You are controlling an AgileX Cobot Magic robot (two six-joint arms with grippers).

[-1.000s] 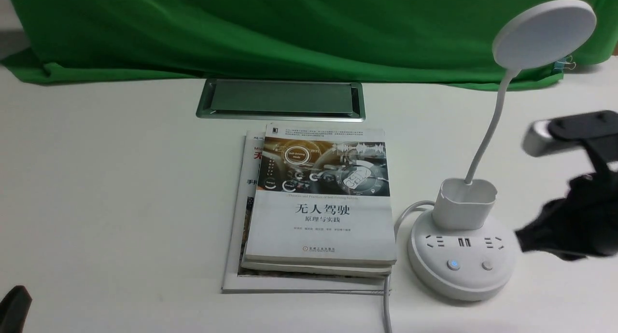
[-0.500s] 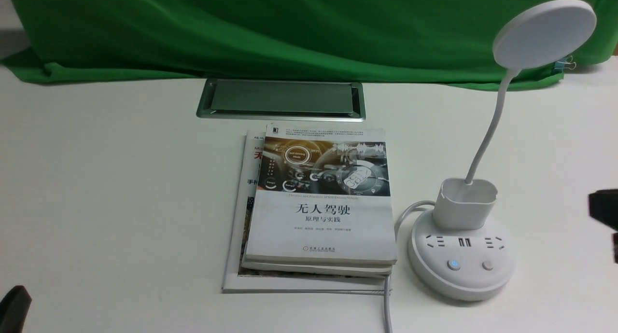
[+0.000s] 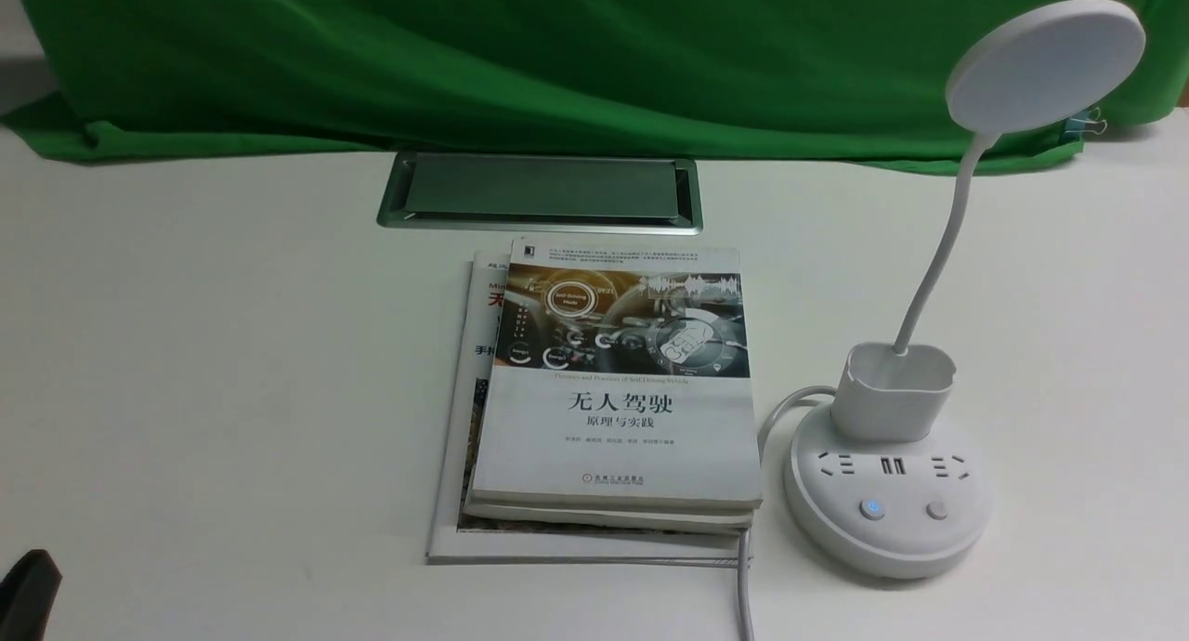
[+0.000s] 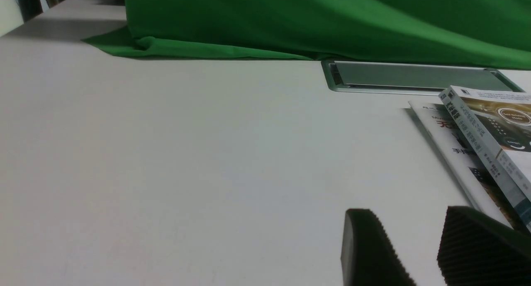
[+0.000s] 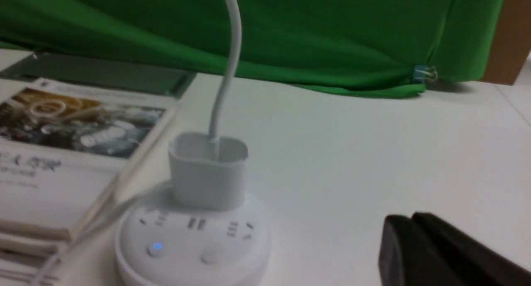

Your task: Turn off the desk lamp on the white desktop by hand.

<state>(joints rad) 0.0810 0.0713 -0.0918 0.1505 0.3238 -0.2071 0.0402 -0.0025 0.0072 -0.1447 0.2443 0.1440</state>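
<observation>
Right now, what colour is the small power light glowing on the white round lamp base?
Blue; it shows best in the front view.

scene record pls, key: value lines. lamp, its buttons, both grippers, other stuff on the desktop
desk lamp: upright on the white desktop, right of the books; disc head looks unlit
left button: blue light on
right button: no light
left gripper: open, nothing between fingers
right gripper: fingers look closed, blurred; clear of the lamp base
books: stacked
hatch: beyond the books
cable: beside the books, reaches the lamp base
cloth: green, along the far edge
</observation>
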